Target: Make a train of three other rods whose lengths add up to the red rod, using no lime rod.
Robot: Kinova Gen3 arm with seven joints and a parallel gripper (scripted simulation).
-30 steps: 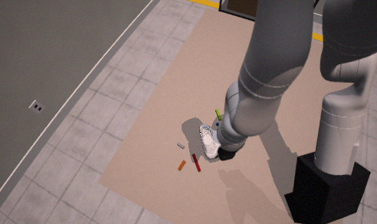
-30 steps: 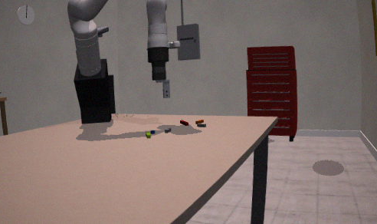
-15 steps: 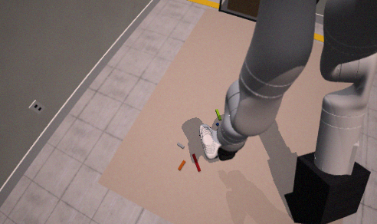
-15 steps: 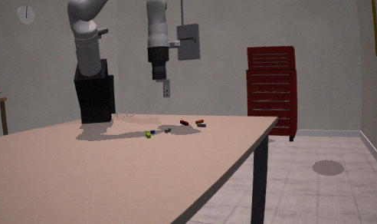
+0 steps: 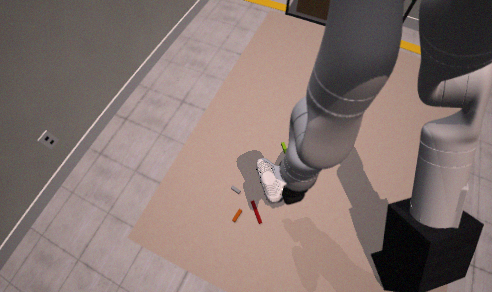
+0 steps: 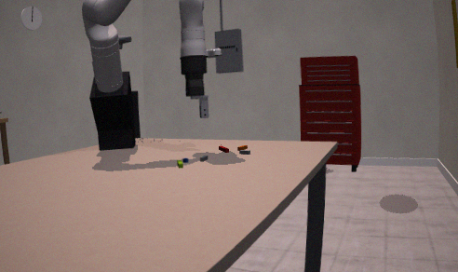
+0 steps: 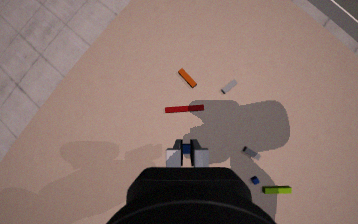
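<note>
High above the table [image 6: 127, 219], the claw [image 7: 187, 149] grips a blue rod [image 7: 186, 148].

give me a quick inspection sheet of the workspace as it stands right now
surface: tan table, rods lying spread on it, arm shadows across it
job's things: red rod, orange rod, two grey rods, blue rod all flat and apart; no train yet
clutter: lime rod beside the blue one
grippers: gripper raised above the table, shut on a second blue rod
cables: nothing seen
surroundings: red tool cabinet, wall box, clock, tiled floor
</note>
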